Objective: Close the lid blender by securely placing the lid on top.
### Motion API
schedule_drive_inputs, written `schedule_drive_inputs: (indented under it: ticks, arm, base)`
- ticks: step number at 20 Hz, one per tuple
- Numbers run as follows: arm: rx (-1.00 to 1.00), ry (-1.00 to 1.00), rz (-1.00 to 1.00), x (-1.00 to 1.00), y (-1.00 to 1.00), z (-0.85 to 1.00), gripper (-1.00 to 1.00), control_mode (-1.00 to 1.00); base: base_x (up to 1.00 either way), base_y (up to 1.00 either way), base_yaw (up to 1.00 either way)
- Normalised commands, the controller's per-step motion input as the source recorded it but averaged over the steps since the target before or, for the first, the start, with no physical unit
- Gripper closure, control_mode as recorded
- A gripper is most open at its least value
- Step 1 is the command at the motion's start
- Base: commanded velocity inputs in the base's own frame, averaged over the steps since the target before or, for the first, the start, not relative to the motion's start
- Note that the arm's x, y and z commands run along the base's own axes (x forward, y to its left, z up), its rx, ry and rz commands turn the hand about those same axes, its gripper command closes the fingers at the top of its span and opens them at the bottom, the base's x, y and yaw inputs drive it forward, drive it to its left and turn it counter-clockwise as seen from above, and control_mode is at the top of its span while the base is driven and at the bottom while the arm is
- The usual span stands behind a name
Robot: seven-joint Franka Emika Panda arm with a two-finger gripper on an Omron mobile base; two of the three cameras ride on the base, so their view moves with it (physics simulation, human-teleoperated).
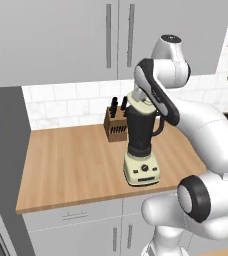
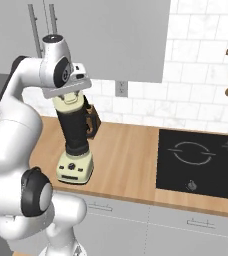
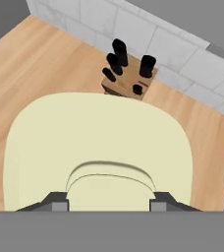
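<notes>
Wooden countertop [image 1: 71, 165] under grey cabinets holds the blender [image 1: 141, 150], a knife block [image 1: 115, 125] behind it. From the right, a black hob [image 2: 201, 162] adjoins. Hand view: the gripper [image 3: 110, 196] clasps the cream lid [image 3: 99, 147] by its knob, atop the jar.

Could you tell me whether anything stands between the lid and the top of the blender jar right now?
Nothing visible does. The lid, held at its knob by the gripper, is right at the top of the blender jar; the knife block stands behind.
</notes>
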Motion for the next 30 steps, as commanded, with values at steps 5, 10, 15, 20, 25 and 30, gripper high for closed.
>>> schedule_drive_inputs:
  ticks: [5, 10, 15, 20, 25, 30]
  arm:
    - [0.00, 0.00, 0.00, 0.45, 0.07, 0.00, 1.00, -1.00]
    - [-0.02, 0.00, 0.00, 0.19, 0.00, -0.07, 1.00, -1.00]
    - [-0.05, 0.03, 0.00, 0.00, -0.02, -0.13, 1.00, -1.00]
    - [-0.05, 0.07, 0.00, -0.03, -0.01, -0.17, 1.00, -1.00]
    - [-0.01, 0.07, 0.00, -0.01, 0.00, -0.04, 1.00, -1.00]
    - [0.00, 0.09, 0.00, 0.00, 0.00, -0.05, 1.00, -1.00]
  base:
    - [0.00, 0.00, 0.00]
    - [0.00, 0.00, 0.00]
    - [0.00, 0.00, 0.00]
    - [0.00, 0.00, 0.00]
    - [0.00, 0.00, 0.00]
    - [0.00, 0.00, 0.00]
